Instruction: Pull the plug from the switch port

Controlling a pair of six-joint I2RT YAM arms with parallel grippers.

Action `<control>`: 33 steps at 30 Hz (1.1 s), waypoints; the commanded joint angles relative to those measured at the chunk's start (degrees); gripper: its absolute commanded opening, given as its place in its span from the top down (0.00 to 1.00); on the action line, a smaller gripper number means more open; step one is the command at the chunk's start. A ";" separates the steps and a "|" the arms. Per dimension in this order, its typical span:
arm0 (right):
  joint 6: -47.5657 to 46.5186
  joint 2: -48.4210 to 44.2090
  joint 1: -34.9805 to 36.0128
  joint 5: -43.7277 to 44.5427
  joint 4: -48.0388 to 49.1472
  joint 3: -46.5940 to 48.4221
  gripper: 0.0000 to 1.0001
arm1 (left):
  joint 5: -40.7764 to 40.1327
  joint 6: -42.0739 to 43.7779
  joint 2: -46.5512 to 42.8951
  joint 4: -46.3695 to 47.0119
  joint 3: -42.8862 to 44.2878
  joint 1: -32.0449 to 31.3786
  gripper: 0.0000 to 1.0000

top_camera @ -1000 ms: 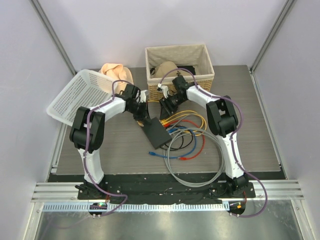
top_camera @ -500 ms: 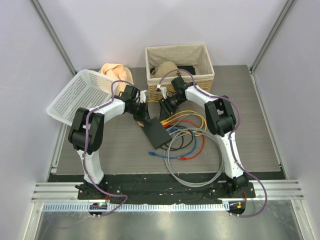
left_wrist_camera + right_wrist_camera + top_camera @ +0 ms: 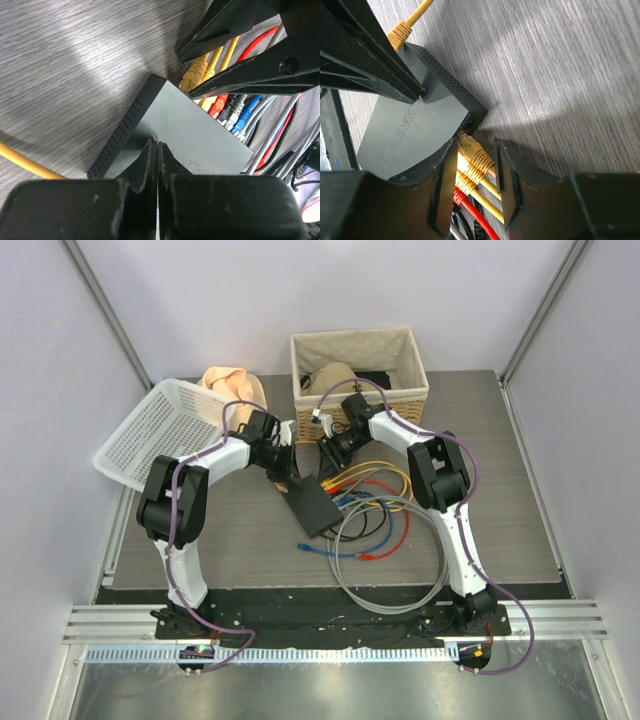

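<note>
In the top view, switch (image 3: 318, 505) flat on the grey tabletop (image 3: 220, 530) at mid-frame, socket edge turned to the upper right. Left tool (image 3: 157, 150) pinched fully together, tips pressed down on the switch's top face near its vented side. Right tool (image 3: 475, 142) narrowly parted, straddling the yellow plug (image 3: 476, 156) seated in the end socket at the switch's corner, one finger just beside it on either side

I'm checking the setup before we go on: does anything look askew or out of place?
The white basket sits tilted at the left edge of the table, its outer corner hanging past it.
</note>
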 commanded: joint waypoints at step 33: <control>-18.33 0.24 5.33 11.27 -8.98 -2.91 0.86 | -8.43 3.51 3.14 -4.25 -2.88 -1.48 1.00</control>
